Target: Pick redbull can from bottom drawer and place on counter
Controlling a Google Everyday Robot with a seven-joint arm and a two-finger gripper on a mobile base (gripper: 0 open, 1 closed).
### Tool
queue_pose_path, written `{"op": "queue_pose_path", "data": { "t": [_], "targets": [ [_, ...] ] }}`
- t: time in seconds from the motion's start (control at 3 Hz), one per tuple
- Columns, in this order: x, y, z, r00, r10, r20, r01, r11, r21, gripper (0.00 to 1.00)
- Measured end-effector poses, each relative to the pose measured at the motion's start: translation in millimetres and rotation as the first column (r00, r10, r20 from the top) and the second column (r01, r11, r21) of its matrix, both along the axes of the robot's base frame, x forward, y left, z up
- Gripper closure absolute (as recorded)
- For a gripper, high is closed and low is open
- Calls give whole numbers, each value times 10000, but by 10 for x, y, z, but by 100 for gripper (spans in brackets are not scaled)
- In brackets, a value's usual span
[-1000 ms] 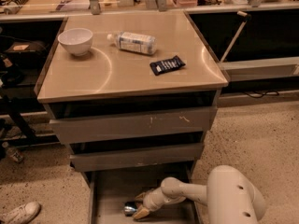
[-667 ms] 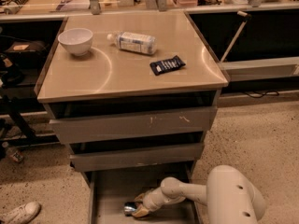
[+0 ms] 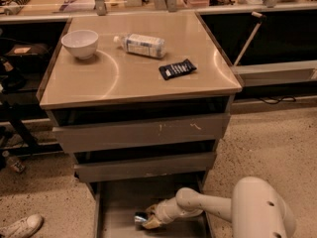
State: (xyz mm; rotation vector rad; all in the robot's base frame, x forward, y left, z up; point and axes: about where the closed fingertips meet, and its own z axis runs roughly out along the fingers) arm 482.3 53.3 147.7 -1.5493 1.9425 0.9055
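Observation:
The redbull can [image 3: 139, 217] is held just above the grey floor of the bottom drawer [image 3: 119, 202], which is pulled out below the two shallower drawers. Only its shiny silver end and a bit of dark body show. My gripper [image 3: 150, 220] reaches into the drawer from the right, low over the floor, and its tan fingers [image 3: 153, 223] are closed around the right part of the can. The can is being lifted off the floor. The counter [image 3: 133, 78] is the beige tabletop above.
On the counter stand a white bowl [image 3: 79, 43], a clear plastic bottle lying on its side [image 3: 141, 45] and a flat dark snack packet [image 3: 177, 69]. The two upper drawers [image 3: 138, 133] overhang the bottom drawer. A shoe [image 3: 20, 226] is at bottom left.

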Motion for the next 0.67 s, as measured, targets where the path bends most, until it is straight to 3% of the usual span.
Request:
{"op": "queue_pose_path", "data": {
  "t": [0.67],
  "targets": [
    [-43, -310, 1113, 9848, -1455, -944, 1463, 9892, 11, 100]
  ]
}}
